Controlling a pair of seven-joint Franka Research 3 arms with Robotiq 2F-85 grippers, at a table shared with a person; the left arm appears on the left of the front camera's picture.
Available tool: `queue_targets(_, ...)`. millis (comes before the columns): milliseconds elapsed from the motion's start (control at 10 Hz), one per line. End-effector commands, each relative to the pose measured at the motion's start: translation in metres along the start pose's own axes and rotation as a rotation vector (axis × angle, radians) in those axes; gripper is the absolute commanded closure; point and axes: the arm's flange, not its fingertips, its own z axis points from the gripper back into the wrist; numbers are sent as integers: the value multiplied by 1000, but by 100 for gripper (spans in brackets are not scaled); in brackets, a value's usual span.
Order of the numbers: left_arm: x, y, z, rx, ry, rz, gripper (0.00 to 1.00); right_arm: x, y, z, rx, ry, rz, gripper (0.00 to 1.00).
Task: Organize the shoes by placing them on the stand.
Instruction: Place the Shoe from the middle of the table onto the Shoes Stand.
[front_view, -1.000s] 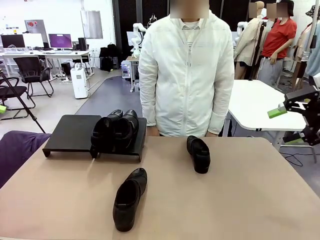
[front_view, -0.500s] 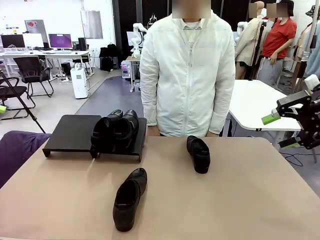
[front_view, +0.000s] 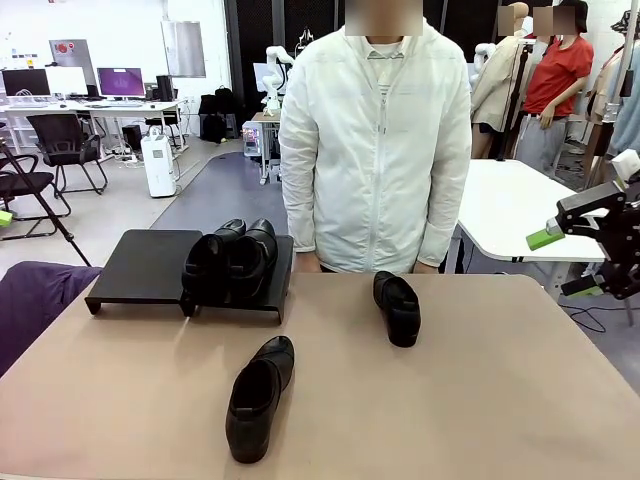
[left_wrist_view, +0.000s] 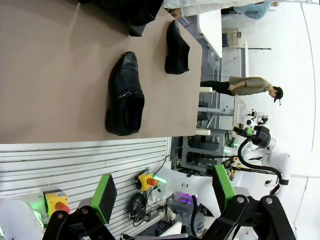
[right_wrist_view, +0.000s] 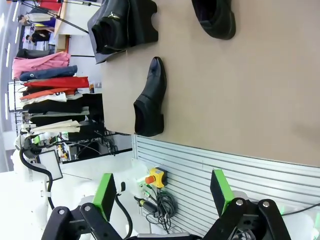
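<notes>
Two shoes (front_view: 230, 262) sit on the stand (front_view: 140, 265) at the table's (front_view: 480, 400) far left corner; third shoe (front_view: 258, 395) and fourth shoe (front_view: 397, 307) lie loose; left pincer (left_wrist_view: 164, 192) and right pincer (front_view: 563, 265) hang spread.

Bright, even indoor light; soft shadows (barely any glare); wrist views bend at the edges.

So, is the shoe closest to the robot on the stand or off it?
Off: the shoe lies on the table, well short of the stand.
</notes>
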Motion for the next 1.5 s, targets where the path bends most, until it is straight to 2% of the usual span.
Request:
queue_targets(0, 0, 0, 0, 0, 0, 0, 0, 3, 0, 2, 15, 1, 28, 0)
queue_targets(100, -4, -41, -30, 192, -36, 66, 0, 3, 0, 2, 15, 1, 28, 0)
queue_targets(200, -6, -85, -79, 301, 43, -5, 0, 3, 0, 2, 15, 1, 28, 0)
queue_targets(300, -5, -120, -143, 480, 62, -57, 0, 3, 0, 2, 15, 1, 28, 0)
queue_targets(400, -6, -147, -211, 575, 167, -157, 0, 3, 0, 2, 15, 1, 28, 0)
queue_targets(600, -16, -173, -295, 759, 201, -241, 0, 3, 0, 2, 15, 1, 28, 0)
queue_targets(800, -34, -180, -349, 852, 234, -313, 0, 3, 0, 2, 15, 1, 28, 0)
queue_targets(900, -27, -179, -351, 881, 235, -271, 0, 3, 0, 2, 15, 1, 28, 0)
queue_targets(1000, -51, -172, -353, 783, 251, -309, 0, 3, 0, 2, 15, 1, 28, 0)
queue_targets(1100, -51, -172, -353, 783, 251, -309, 0, 3, 0, 2, 15, 1, 28, 0)
queue_targets(1200, -33, -169, -366, 840, 260, -316, 0, 3, 0, 2, 15, 1, 28, 0)
queue_targets(1300, -40, -156, -383, 855, 224, -347, 0, 3, 0, 2, 15, 1, 28, 0)
queue_targets(1400, -41, -136, -404, 886, 239, -337, 0, 3, 0, 2, 15, 1, 28, 0)
